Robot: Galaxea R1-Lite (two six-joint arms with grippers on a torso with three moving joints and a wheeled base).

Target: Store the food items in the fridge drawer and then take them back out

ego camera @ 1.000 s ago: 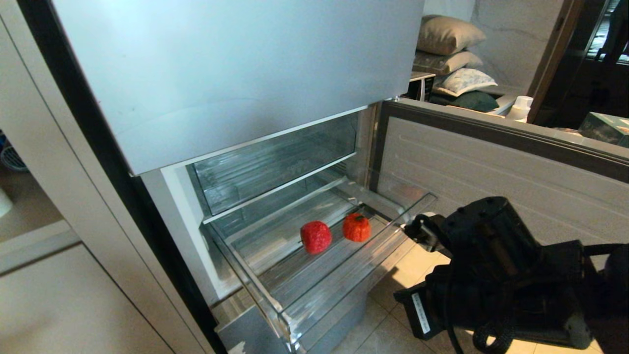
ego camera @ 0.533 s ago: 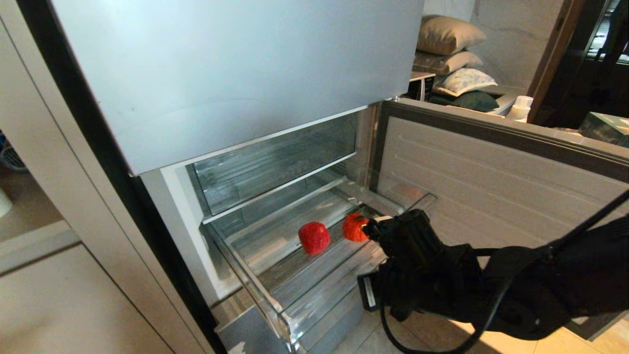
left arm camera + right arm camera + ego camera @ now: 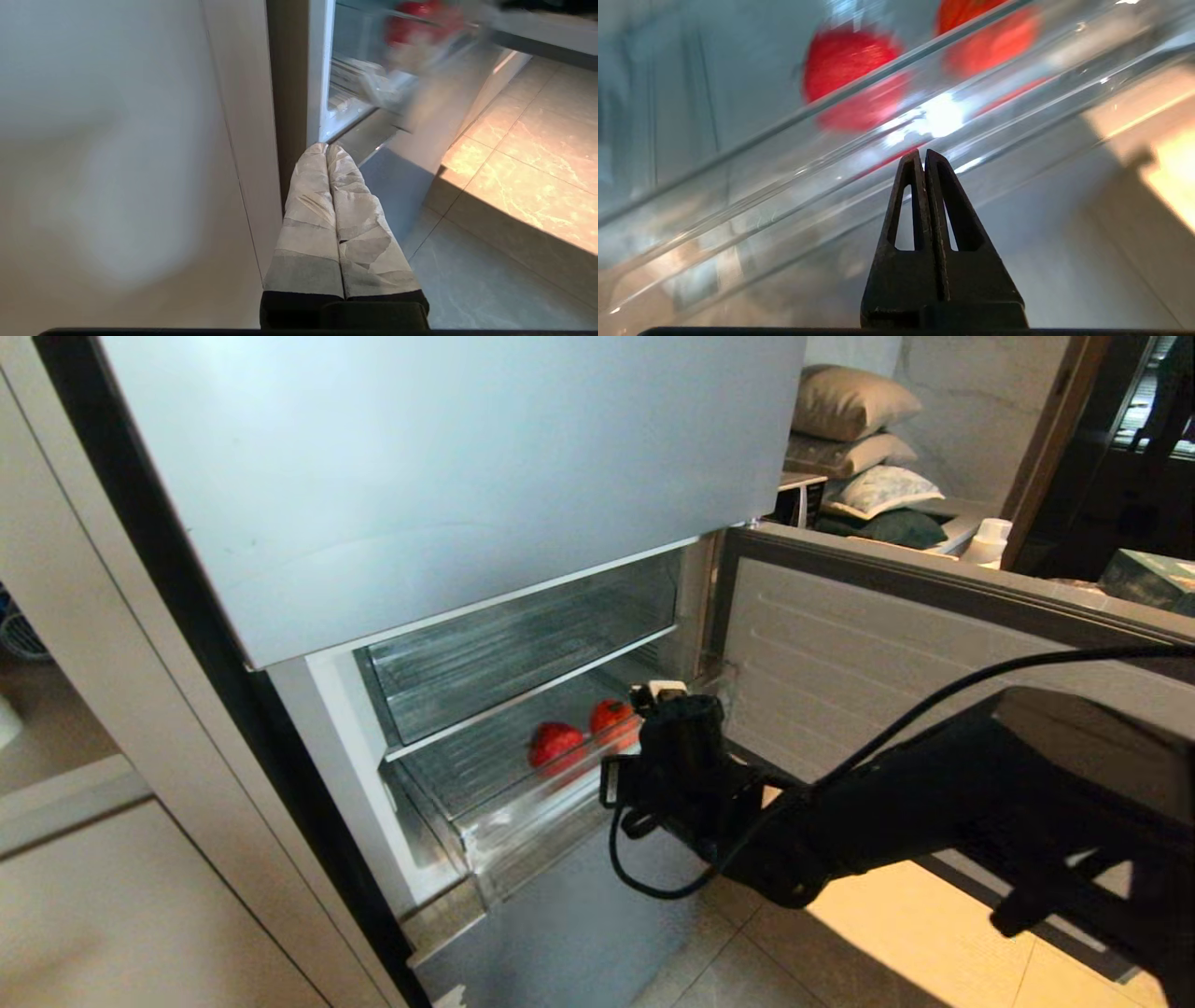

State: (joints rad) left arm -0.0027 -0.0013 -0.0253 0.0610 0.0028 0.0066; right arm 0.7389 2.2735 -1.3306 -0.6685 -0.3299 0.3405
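Two glossy red food items (image 3: 555, 747) (image 3: 611, 719) lie side by side in the clear fridge drawer (image 3: 523, 821), which stands only a little way out of the fridge. My right arm (image 3: 691, 775) reaches to the drawer's front on its right side. In the right wrist view my right gripper (image 3: 923, 154) is shut and empty, its tips at the drawer's thick clear front lip (image 3: 784, 186). The food items (image 3: 845, 56) (image 3: 994, 37) show red through the plastic. My left gripper (image 3: 326, 148), wrapped in pale tape, hangs shut and empty low by the fridge's left corner.
The open fridge door (image 3: 934, 644) stands at the right, close behind my right arm. A silver-blue upper panel (image 3: 420, 476) overhangs the compartment, with a deeper clear bin (image 3: 523, 644) above the drawer. A lower panel (image 3: 579, 933) and tiled floor (image 3: 840, 943) lie below.
The drawer has slid back into the fridge with both red items in it. My right arm has swung forward and to the left, staying at the drawer's front.
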